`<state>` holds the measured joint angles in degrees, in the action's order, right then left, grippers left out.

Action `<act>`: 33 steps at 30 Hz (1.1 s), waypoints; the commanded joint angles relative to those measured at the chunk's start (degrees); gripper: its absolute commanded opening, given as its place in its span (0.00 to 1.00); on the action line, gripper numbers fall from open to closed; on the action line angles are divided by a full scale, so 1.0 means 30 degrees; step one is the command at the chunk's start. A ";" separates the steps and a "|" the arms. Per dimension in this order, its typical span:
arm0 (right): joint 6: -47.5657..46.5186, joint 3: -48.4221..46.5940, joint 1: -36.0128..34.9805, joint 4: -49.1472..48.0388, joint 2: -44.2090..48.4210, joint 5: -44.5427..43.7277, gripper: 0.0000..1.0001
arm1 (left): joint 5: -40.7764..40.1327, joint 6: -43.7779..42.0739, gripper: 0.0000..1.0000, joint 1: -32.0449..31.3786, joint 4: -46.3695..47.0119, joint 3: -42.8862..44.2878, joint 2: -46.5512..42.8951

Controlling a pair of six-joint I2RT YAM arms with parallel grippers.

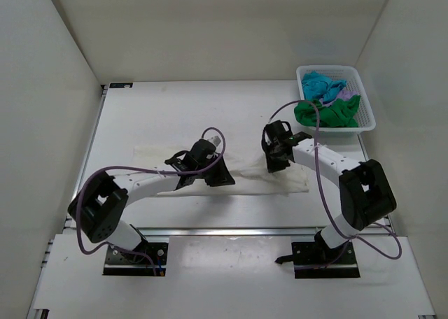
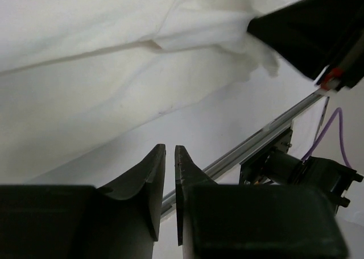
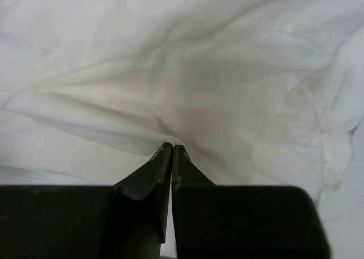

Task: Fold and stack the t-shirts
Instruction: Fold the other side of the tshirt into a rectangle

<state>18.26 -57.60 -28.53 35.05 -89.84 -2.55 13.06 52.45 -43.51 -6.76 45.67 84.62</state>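
Over on the left, the left gripper (image 2: 169,155) sits low over the table (image 1: 161,116). Its 2 fingers are drawn almost together, with only a sliver of gap and nothing in it (the cloth edge lies just past the tips, not touching them). Centre stage, the cream-white t-shirt (image 1: 259,178) sprawls wrinkled across the table, under both arms. Moving right, the right gripper (image 3: 172,148) is clamped on a fold of that shirt, creases running straight into its tips. Far right, at the back corner, the white lattice basket (image 1: 369,116) holds 3 more: the turquoise-blue t-shirt (image 1: 318,84) at the back, the pale lilac t-shirt (image 1: 343,91) beside it, the bright green t-shirt (image 1: 329,114) in front.
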 commanded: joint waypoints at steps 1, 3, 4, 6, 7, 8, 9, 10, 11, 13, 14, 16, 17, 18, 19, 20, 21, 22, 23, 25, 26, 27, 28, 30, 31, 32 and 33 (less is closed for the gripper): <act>-0.0696 -0.1216 0.0985 -0.0636 -0.0374 0.0054 0.00 | -0.0280 0.0126 0.24 -0.0468 0.0555 0.1297 0.0707; -0.0726 -0.1510 0.2007 -0.0958 -0.0666 0.0321 0.00 | -0.0514 0.0358 0.26 -0.0527 0.0935 0.1592 0.1264; -0.0726 -0.1599 0.2301 -0.1076 -0.0697 0.0698 0.01 | -0.0573 0.0389 0.27 -0.0556 0.1111 0.1796 0.1411; -0.0405 -0.2153 0.3208 -0.1369 -0.1396 0.1871 0.03 | -0.0807 0.0680 0.28 -0.0586 0.1549 0.2031 0.2141; -0.0520 -0.2243 0.3387 -0.1370 -0.1371 0.2193 0.08 | -0.0808 0.0769 0.29 -0.0586 0.1668 0.2265 0.2406; -0.0434 -0.2563 0.3678 -0.1428 -0.1632 0.2486 0.15 | -0.0808 0.0828 0.29 -0.0673 0.1698 0.2644 0.2815; -0.0346 -0.3001 0.3971 -0.1400 -0.1982 0.2605 0.18 | -0.0924 0.0684 0.30 -0.0761 0.1727 0.2851 0.3312; -0.0345 -0.3209 0.4090 -0.1341 -0.2189 0.2665 0.21 | -0.0983 0.0769 0.30 -0.0820 0.1757 0.3317 0.3549; -0.0171 -0.3530 0.4062 -0.1341 -0.2336 0.2636 0.24 | -0.1013 0.0770 0.31 -0.0965 0.1699 0.3786 0.4044; -0.0171 -0.4058 0.4296 -0.1137 -0.2367 0.2782 0.25 | -0.1625 0.0624 0.31 -0.1200 0.1261 0.4667 0.4721; -0.0169 -0.4321 0.4297 -0.1107 -0.2454 0.3101 0.24 | -0.1658 0.0537 0.32 -0.1288 0.1027 0.5191 0.5042; -0.0229 -0.4703 0.4296 -0.1019 -0.2570 0.3105 0.24 | -0.2445 0.0710 0.30 -0.1697 0.0500 0.5781 0.5687; -0.0228 -0.4705 0.4268 -0.0960 -0.2543 0.3105 0.24 | -0.2739 0.0769 0.30 -0.1670 0.0062 0.6015 0.5806; -0.0228 -0.4937 0.4325 -0.0931 -0.2601 0.3279 0.24 | -0.2800 0.1060 0.25 -0.1873 -0.0058 0.5959 0.5778; -0.0228 -0.5026 0.4326 -0.0902 -0.2543 0.3309 0.23 | -0.3235 0.1411 0.23 -0.2020 -0.0205 0.5726 0.5778; -0.0199 -0.4969 0.4210 -0.0727 -0.2369 0.3368 0.22 | -0.3559 0.1560 0.17 -0.2079 -0.0467 0.5666 0.5604; -0.0198 -0.5056 0.4296 -0.0668 -0.2251 0.3339 0.21 | -0.3591 0.1851 0.11 -0.2254 -0.0499 0.5317 0.5399; -0.0256 -0.5085 0.4355 -0.0609 -0.1931 0.3310 0.21 | -0.3998 0.1970 0.06 -0.2633 -0.0528 0.4879 0.5020; -0.0228 -0.4999 0.4326 -0.0753 -0.1666 0.3397 0.21 | -0.4176 0.2000 0.03 -0.2753 -0.0528 0.4671 0.4871; -0.0284 -0.4998 0.4355 -0.0665 -0.1170 0.3601 0.16 | -0.3975 0.2292 0.03 -0.2899 -0.0296 0.4406 0.4956; -0.0199 -0.4795 0.4297 -0.0667 -0.0789 0.3661 0.13 | -0.3740 0.2438 0.03 -0.2987 -0.0149 0.4377 0.5451; -0.0227 -0.4735 0.4326 -0.0551 -0.0640 0.3951 0.12 | -0.3477 0.2527 0.05 -0.2988 -0.0176 0.4840 0.5601; -0.0199 -0.4560 0.4065 -0.0434 -0.0261 0.4128 0.13 | -0.3329 0.2528 0.07 -0.2959 -0.0119 0.5077 0.6066; -0.0634 -0.4033 0.3014 0.0005 0.0238 0.4305 0.21 | -0.3562 0.2616 0.13 -0.2726 0.0405 0.5487 0.6480; -0.0725 -0.3480 0.2660 0.0239 0.0618 0.3987 0.24 | -0.3678 0.2500 0.16 -0.2492 0.0525 0.5432 0.6568; -0.0813 -0.2749 0.2047 0.0357 0.1027 0.3636 0.25 | -0.3853 0.2557 0.17 -0.2113 0.0410 0.5634 0.6627; -0.0756 -0.2336 0.1693 0.0329 0.1264 0.3603 0.27 | -0.3942 0.2586 0.17 -0.1877 0.0438 0.5897 0.6657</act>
<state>17.21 -67.85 -19.42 34.26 -89.80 8.19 2.98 59.46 -51.55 -6.90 60.31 104.86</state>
